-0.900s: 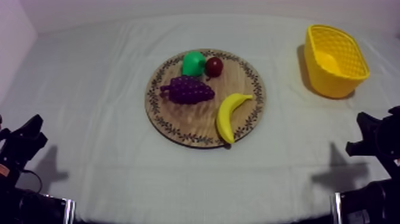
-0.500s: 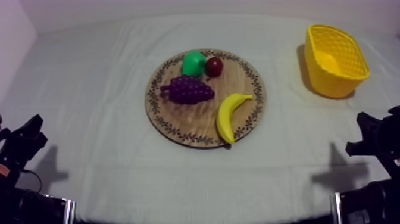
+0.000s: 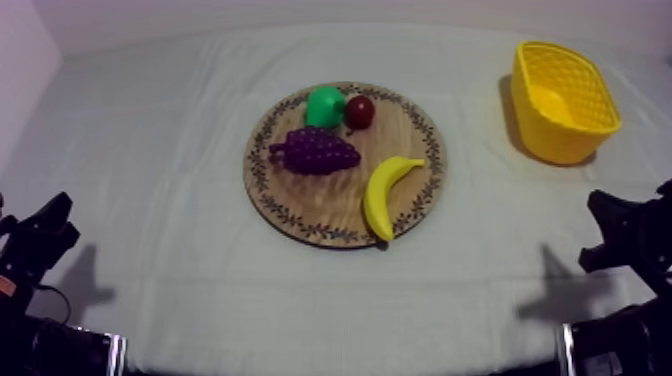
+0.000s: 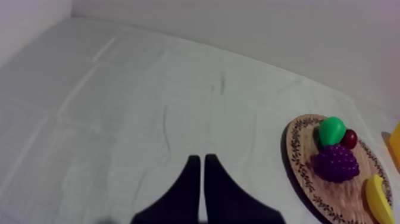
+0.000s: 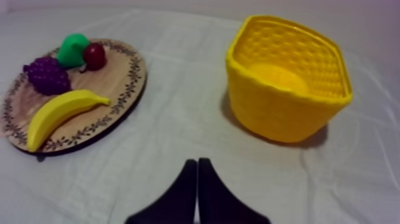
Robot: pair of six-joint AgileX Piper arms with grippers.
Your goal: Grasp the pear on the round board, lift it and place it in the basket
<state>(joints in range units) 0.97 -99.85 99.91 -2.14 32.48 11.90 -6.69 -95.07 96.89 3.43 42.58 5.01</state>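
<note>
Nearest the camera, the left arm [image 3: 35,245] and right arm [image 3: 625,235] sat low at either side of the surface [image 3: 150,160], both well apart from the fruit. In each wrist view the jaws lay pressed together in a narrow wedge, gripping nothing. The left jaws pointed over bare surface beside the board [image 3: 320,205], and the right jaws pointed toward the gap between board and basket [image 3: 562,148]. On the board the banana [image 3: 385,195] lay closest, the grapes [image 3: 318,150] sat behind it, and the pear [image 3: 325,105] rested at the far rim, just behind the grapes. A small red fruit [image 3: 360,111] was just beside the pear, on the basket side. The basket stood farther off at the right, upright and open-topped. The pear looked like a moulded toy, so it was probably light, stiff and smooth enough to slide out of a shallow pinch. The jaws would need to open wide and come down over its broad green body, closing across the widest part. One finger should likely go on the free side away from the red fruit. With neighbours so close, either could get nudged.
</note>
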